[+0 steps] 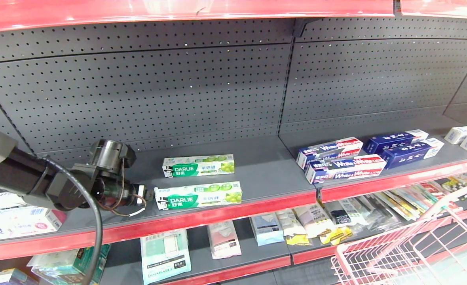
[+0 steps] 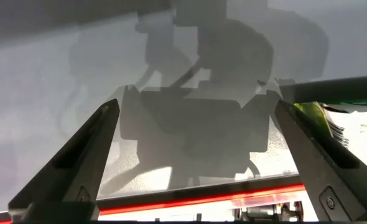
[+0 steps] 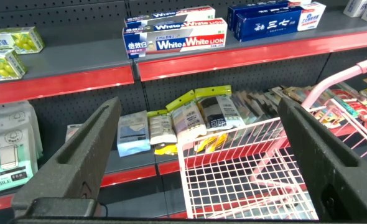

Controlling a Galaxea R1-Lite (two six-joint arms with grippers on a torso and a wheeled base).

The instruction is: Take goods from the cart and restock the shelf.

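Observation:
Two green toothpaste boxes lie on the grey shelf (image 1: 265, 166), one at the front (image 1: 198, 195) and one behind it (image 1: 198, 165). My left gripper (image 1: 147, 194) sits low over the shelf at the left end of the front box. In the left wrist view it (image 2: 197, 104) is open with bare shelf between its fingers, and the green box's end (image 2: 320, 118) lies just outside one finger. My right gripper (image 3: 199, 102) is open and holds nothing, hanging in front of the pink wire cart (image 3: 233, 127) that stands at the lower right (image 1: 447, 206).
White-and-blue toothpaste boxes (image 1: 336, 158) and navy boxes (image 1: 403, 146) fill the shelf's right section. White packs (image 1: 16, 221) lie at the far left. Packets (image 1: 297, 225) crowd the lower shelf. A pegboard wall backs the shelf, with a red shelf above.

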